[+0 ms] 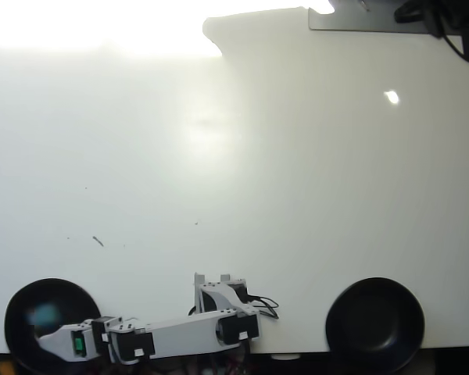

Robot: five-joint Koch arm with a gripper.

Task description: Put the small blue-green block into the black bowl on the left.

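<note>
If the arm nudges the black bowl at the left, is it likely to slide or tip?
The black bowl looks shallow and wide, so tipping seems unlikely. Its glossy surface and the smooth white table suggest it may slide easily. It is probably light.

A: Glare is washing out the bench's (102, 31) far-left corner, and the block (43, 315) is blurring faintly inside the black bowl (19, 308).

B: The gripper (41, 337) is showing no separate jaws.
</note>
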